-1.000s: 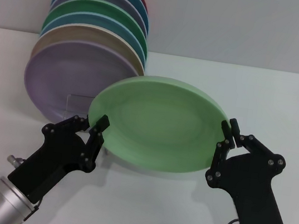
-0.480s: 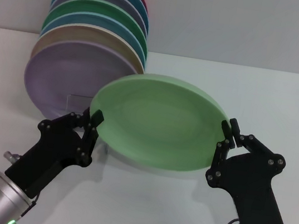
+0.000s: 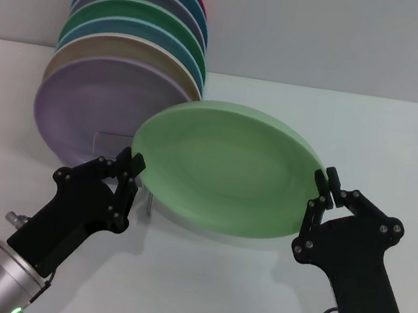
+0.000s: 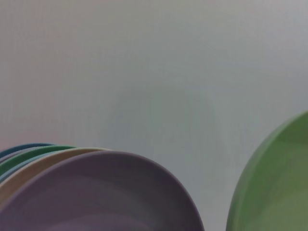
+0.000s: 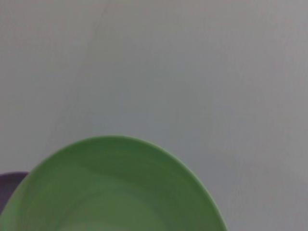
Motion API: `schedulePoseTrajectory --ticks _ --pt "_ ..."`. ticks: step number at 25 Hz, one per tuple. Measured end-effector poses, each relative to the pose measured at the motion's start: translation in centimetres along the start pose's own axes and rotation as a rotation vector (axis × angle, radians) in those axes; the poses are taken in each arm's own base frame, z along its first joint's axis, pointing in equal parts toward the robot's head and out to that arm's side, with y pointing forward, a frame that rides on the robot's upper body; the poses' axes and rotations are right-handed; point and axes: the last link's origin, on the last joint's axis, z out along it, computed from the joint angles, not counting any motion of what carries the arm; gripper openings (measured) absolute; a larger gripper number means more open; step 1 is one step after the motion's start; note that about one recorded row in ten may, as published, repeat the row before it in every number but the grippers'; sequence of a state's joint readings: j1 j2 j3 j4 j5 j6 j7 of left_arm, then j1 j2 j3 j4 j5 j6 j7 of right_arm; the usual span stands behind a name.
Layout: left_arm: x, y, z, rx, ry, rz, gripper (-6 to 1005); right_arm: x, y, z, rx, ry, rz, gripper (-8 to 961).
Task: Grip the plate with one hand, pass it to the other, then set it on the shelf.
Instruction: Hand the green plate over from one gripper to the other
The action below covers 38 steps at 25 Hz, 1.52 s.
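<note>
The pale mint-green plate (image 3: 227, 167) hangs tilted above the table in the head view. My right gripper (image 3: 323, 191) is shut on its right rim and holds it up. My left gripper (image 3: 130, 167) is shut on the plate's left rim. The clear shelf (image 3: 109, 140) stands on the table behind my left gripper, partly hidden by the plate. The plate also shows in the left wrist view (image 4: 274, 183) and in the right wrist view (image 5: 110, 187).
A row of several coloured plates leans at the back left, with a lilac plate (image 3: 94, 108) in front and a darker emerald-green plate (image 3: 147, 15) farther back. The lilac plate also shows in the left wrist view (image 4: 96, 192). White table (image 3: 399, 146) extends to the right.
My left gripper has moved slightly to the left and closed on the plate's left rim. The plate, held by my right gripper, has shifted slightly right and up.
</note>
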State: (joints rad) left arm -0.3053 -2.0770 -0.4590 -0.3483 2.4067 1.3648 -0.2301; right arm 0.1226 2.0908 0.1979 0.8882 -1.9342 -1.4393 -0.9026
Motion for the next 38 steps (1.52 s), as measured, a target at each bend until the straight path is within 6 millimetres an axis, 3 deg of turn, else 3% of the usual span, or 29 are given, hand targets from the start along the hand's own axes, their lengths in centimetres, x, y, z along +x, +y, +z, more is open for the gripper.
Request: schedulePoseTrajectory --ticks 38 --pt "-0.07 -0.15 -0.04 0.020 -0.004 0.013 35 0.11 0.37 0.40 -0.032 0.000 0.001 18"
